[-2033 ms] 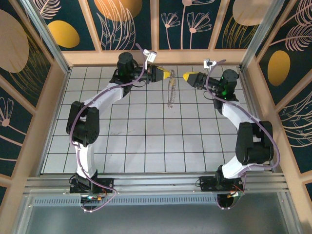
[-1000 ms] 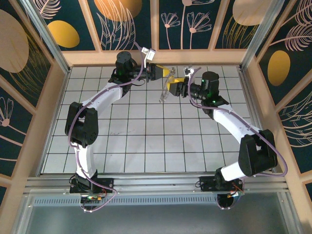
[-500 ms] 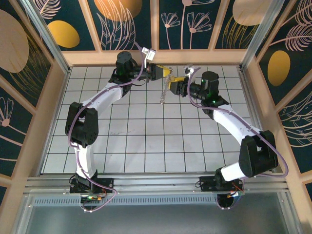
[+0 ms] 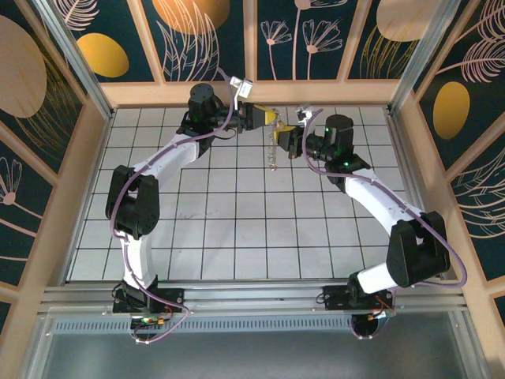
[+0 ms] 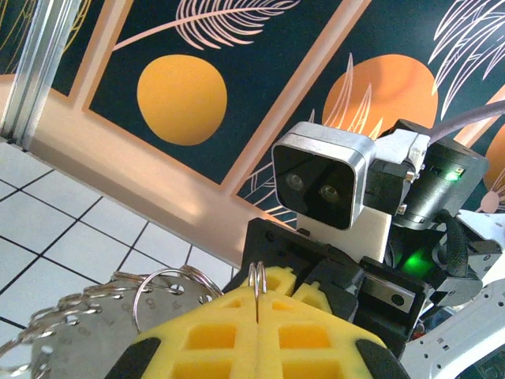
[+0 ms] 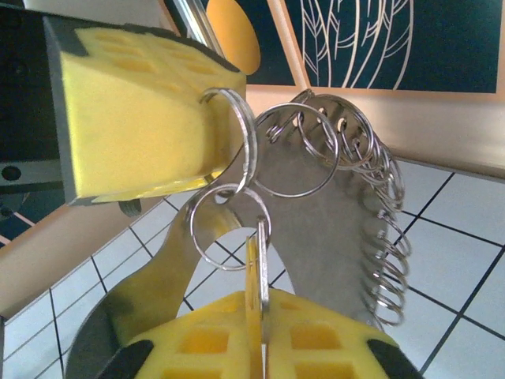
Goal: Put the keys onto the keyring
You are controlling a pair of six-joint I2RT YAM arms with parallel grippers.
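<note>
Right gripper (image 6: 256,335) pinches key (image 6: 252,276), at 6 o'clock beneath keyring (image 6: 380,207); left gripper (image 5: 258,304) clamps keyring top. Step: threading. Next likely needs feeding key onto coil.

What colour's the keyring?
Silvery metal: the keyring is a flat plate with small shiny rings along its edge. It shows best in the right wrist view.

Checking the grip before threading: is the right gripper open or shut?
Shut. The right gripper's yellow fingers meet in the right wrist view, pinching the thin silvery key edge-on between them.
</note>
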